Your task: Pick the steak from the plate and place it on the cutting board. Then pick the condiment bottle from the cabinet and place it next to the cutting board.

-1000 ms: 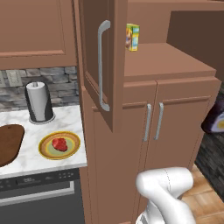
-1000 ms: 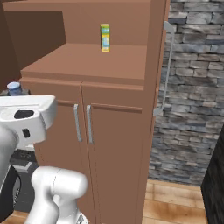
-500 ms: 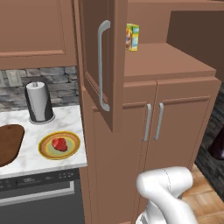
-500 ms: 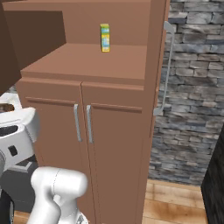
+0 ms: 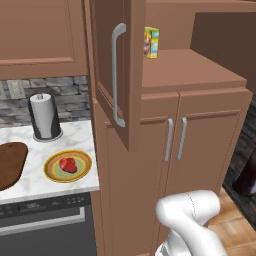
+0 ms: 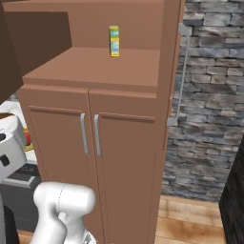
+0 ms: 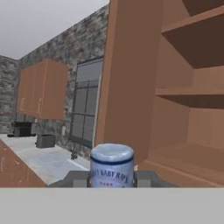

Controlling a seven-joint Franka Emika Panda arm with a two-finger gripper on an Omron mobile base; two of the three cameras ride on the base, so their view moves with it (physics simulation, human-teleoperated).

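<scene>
In the hand view my gripper (image 7: 112,178) is shut on the condiment bottle (image 7: 112,167), whose blue cap and light label stand between the two dark fingers (image 7: 78,178). Open shelves of the brown cabinet (image 7: 175,96) lie just to its right. In the left base view the red steak (image 5: 68,164) lies on the yellow-rimmed plate (image 5: 50,172) on the marble counter. The dark oval cutting board (image 5: 10,163) sits to the plate's left. A dark shape at the right edge (image 5: 247,175) is low beside the cabinet (image 5: 200,130).
The cabinet's upper door (image 5: 116,75) hangs open over the counter's right end. A yellow box (image 5: 151,42) stands on the cabinet ledge, also seen as the box (image 6: 114,41). A paper towel roll (image 5: 45,116) stands behind the plate. My white arm (image 5: 192,220) fills the foreground.
The dark shape at the right edge of the left base view has dropped lower. In the right base view the white arm link has sunk and shifted left. The grip stays shut.
</scene>
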